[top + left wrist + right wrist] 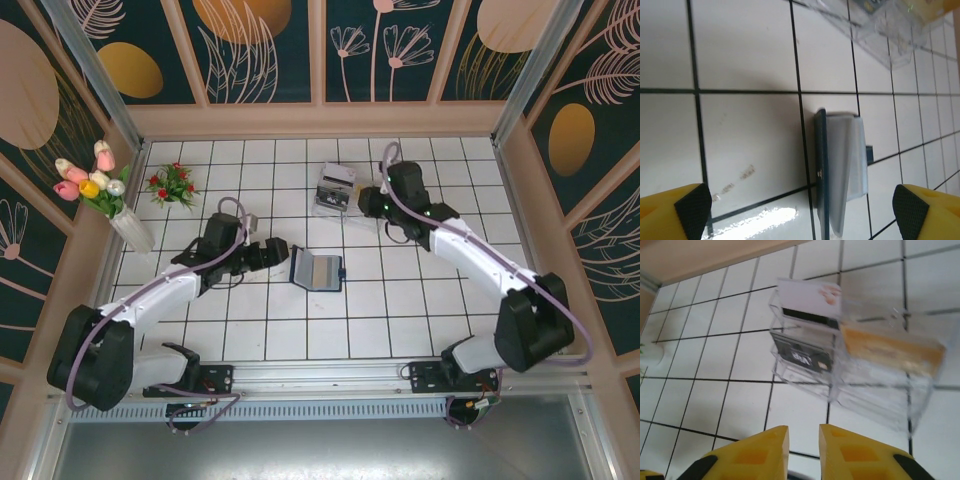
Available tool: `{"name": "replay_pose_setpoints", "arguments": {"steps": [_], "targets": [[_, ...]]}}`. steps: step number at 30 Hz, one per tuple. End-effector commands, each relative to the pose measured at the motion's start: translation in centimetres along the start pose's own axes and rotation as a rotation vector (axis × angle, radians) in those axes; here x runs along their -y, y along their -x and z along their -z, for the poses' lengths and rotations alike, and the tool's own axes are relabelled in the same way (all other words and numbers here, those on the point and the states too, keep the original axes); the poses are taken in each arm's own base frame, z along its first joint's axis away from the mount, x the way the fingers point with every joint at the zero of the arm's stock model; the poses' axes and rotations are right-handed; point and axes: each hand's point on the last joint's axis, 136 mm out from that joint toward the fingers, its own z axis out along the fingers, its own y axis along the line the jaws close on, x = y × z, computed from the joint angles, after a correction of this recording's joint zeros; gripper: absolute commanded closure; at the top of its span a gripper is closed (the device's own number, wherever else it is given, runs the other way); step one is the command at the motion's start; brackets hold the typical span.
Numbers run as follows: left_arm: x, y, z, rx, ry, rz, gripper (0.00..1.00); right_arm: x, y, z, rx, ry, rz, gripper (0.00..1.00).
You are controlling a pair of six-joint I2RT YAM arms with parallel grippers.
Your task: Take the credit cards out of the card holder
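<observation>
Nearest the arm bases, the left gripper hangs low over the tiled table with its jaws spread wide and nothing between them. It points straight at the card holder, which lies open just ahead with its dark cover on the tiles and its blue-grey inside facing up. From here I cannot tell whether a card is in its pocket; the inside looks pale and flat in the top view, but no card edge stands out. Farther back, the right gripper hovers beside the clear tray with its jaws only slightly parted and empty. Inside the tray sit a gold card, a dark card and a white card with a dark stripe, so these credit cards are out of the holder. The step in hand looks like the end of a drop-off on the right, with the left arm lined up on the holder. The next move probably calls for emptying the pocket. One arm would pin the light holder so it does not slide while thin fingertips catch the card's edge and draw it out flat.
</observation>
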Motion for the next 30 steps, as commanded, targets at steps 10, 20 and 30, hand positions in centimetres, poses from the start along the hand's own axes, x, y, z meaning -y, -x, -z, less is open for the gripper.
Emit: {"name": "replay_pose_setpoints", "arguments": {"steps": [10,20,30], "targets": [[4.5,-1.4,-4.3,-0.111,-0.081,-0.095,0.18,2.1,-6.3,2.8,0.024,0.044,-0.326,0.37],[4.0,-2.6,-6.9,-0.205,-0.076,-0.109,0.64,-0.8,-8.9,1.1,-0.043,0.142,-0.338,0.38],[3.7,-1.5,-6.1,-0.137,-0.112,-0.102,1.0,-3.8,-12.2,-2.2,-0.189,0.163,-0.38,0.43]]}}
